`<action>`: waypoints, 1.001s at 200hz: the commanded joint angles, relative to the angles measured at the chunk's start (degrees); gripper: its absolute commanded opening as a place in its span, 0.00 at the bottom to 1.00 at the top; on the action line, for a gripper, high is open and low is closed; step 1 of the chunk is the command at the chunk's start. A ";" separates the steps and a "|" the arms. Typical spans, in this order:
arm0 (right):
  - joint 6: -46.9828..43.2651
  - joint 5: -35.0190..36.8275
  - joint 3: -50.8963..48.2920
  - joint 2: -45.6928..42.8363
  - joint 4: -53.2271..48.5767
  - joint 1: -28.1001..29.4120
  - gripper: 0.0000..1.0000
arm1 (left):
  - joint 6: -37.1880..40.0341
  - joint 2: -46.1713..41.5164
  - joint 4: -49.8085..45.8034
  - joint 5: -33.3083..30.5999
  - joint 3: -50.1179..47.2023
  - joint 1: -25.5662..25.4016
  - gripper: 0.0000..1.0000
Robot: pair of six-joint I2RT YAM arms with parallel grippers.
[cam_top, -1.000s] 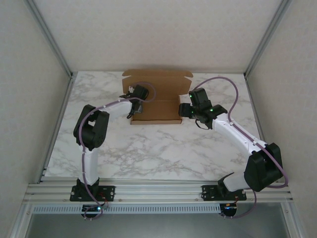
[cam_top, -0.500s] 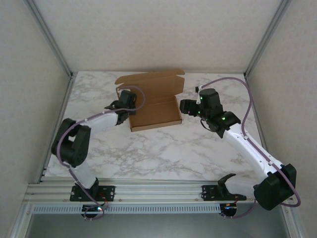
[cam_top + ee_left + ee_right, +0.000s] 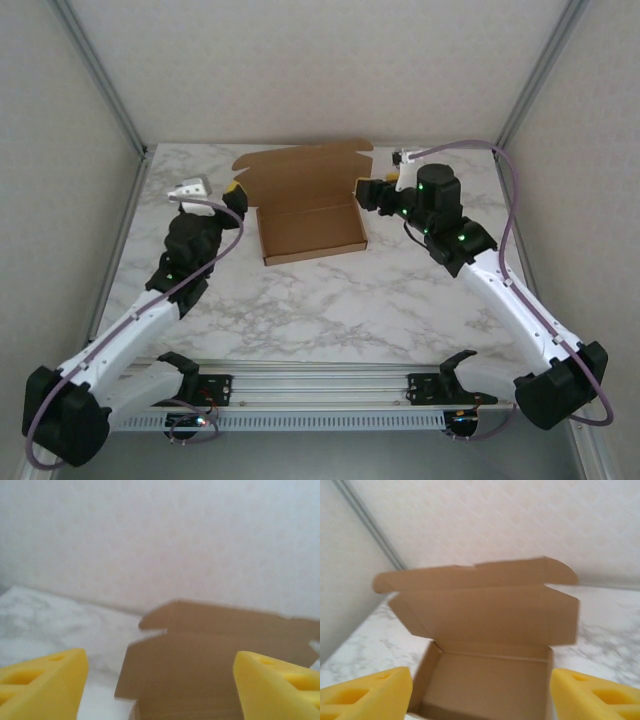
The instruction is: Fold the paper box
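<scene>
The paper box (image 3: 312, 228) is a shallow brown cardboard tray on the marble table, with its lid (image 3: 300, 168) standing up at the far side. My left gripper (image 3: 236, 194) is just off the box's left end, open, with nothing between its yellow fingers (image 3: 42, 685). In the left wrist view the blurred lid and side flap (image 3: 210, 660) lie ahead of the gripper (image 3: 160, 690). My right gripper (image 3: 363, 193) is at the box's far right corner, also open. The right wrist view looks into the tray (image 3: 485, 680) under the lid (image 3: 485, 610), beyond that gripper (image 3: 480, 695).
The marble table (image 3: 330, 310) is walled in by pale panels and metal corner posts (image 3: 100, 75) (image 3: 540, 75). An aluminium rail (image 3: 320, 385) with both arm bases runs along the near edge. Purple cables loop over each arm.
My left gripper has let go of the box, opened and drawn back to the left. The right arm has raised its gripper and turned it. The lid still stands up and the box has turned slightly.
</scene>
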 commanded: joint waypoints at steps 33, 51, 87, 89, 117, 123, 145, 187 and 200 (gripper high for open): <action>-11.59 -2.94 7.97 8.40 6.15 0.20 0.72 | 3.26 10.12 -9.87 -3.51 13.39 2.15 0.88; -13.66 -2.47 5.63 8.82 10.25 0.08 0.73 | 3.29 7.63 -4.14 0.52 10.47 2.60 0.92; -19.17 -7.99 0.92 9.87 17.51 -4.12 0.74 | 4.94 2.23 11.87 -3.30 2.88 3.73 0.98; -19.36 -8.36 0.45 9.96 18.39 -4.52 0.74 | 5.05 2.40 11.94 -3.20 3.00 3.91 0.98; -27.83 -19.48 -7.78 12.41 33.12 -9.91 0.75 | 0.16 8.75 5.14 0.47 7.83 7.20 0.91; -29.42 -20.82 -8.44 13.27 34.14 -10.53 0.75 | -1.21 9.31 5.35 3.84 7.49 8.76 0.93; -28.15 -25.09 -9.15 17.55 37.29 -14.80 0.75 | -5.03 9.88 9.74 4.75 4.20 12.57 0.99; -27.12 -30.28 -10.33 25.80 45.51 -20.30 0.71 | 0.11 14.68 16.26 15.29 -2.43 16.39 0.97; -25.68 -32.41 -7.69 29.00 43.93 -21.58 0.68 | 1.78 17.22 17.21 17.73 -2.72 16.65 0.97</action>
